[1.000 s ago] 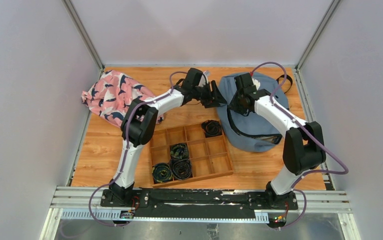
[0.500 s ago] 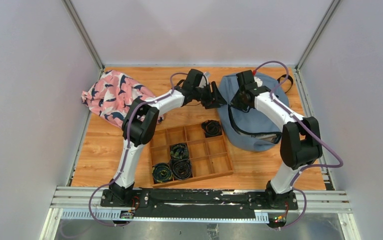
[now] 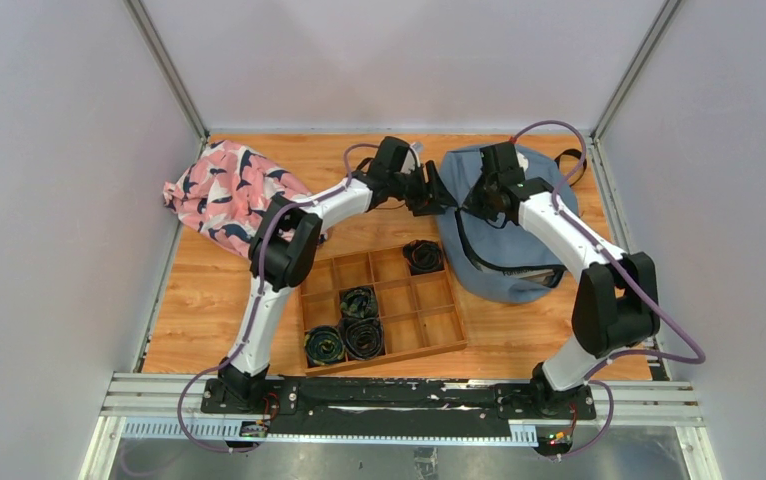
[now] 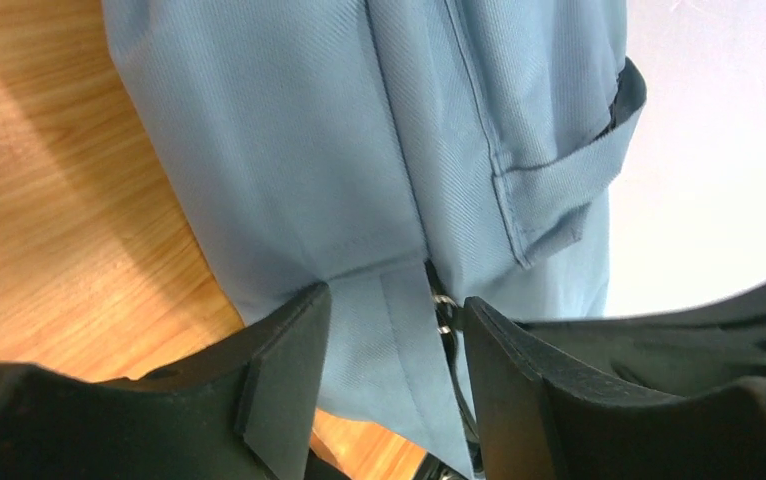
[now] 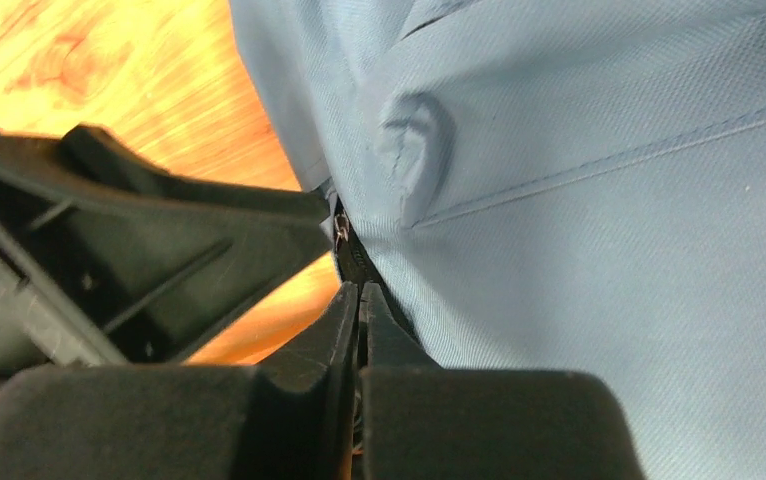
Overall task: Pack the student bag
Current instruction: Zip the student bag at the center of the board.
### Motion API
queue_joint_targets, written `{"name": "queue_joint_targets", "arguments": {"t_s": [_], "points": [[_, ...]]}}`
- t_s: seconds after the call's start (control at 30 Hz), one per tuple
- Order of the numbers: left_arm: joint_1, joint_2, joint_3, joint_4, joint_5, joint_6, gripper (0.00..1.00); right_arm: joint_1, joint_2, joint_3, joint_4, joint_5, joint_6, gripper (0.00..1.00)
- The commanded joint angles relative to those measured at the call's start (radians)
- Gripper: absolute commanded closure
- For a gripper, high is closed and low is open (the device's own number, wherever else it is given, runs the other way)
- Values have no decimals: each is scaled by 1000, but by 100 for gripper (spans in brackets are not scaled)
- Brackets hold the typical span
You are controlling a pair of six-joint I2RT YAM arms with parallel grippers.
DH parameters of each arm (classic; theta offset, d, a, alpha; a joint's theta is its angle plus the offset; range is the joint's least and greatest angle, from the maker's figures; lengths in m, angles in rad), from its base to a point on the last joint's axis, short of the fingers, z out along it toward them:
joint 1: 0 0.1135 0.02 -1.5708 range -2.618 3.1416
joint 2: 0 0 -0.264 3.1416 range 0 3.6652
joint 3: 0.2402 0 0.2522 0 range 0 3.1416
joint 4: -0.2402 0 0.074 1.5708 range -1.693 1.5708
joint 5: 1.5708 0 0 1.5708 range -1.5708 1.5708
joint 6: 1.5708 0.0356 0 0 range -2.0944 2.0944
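Far right on the table [image 3: 219, 300], just right of the wooden tray [image 3: 389, 358]: the student bag [image 3: 499, 245], lying flat. Straddling its left-edge flap [image 4: 384, 350] with the left gripper [image 4: 396, 305], jaws spread. Nosing into the dark zipper [image 5: 354, 262] with the right gripper [image 5: 359, 290], fingers squeezed together; impossible to tell whether pinching anything.

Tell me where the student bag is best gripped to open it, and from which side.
Probably the metal zipper pull at the student bag's left edge, approached from the left, low over the table. The bag lies flat with broad slack panels, poor for a pinch; the pull and the fabric tab beside it jut from that edge, between the left gripper's open jaws.
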Motion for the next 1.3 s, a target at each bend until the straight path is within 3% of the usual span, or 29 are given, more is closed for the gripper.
{"name": "queue_joint_targets", "arguments": {"t_s": [0.0, 0.5, 0.73, 1.0, 1.27], "points": [[-5, 29, 53, -2, 7, 4, 39, 28, -79, -44, 23, -43, -57, 100], [-6, 78, 106, 15, 21, -39, 41, 67, -94, -64, 27, -148, -106, 100], [-6, 84, 103, 32, 23, -51, 57, 72, -130, -88, 19, -141, -117, 100], [-5, 73, 90, 71, 14, -75, 98, 72, -175, -96, -26, -132, -143, 100], [-6, 83, 118, 64, 12, -64, 100, 72, -251, -140, -80, -120, -160, 100]]}}
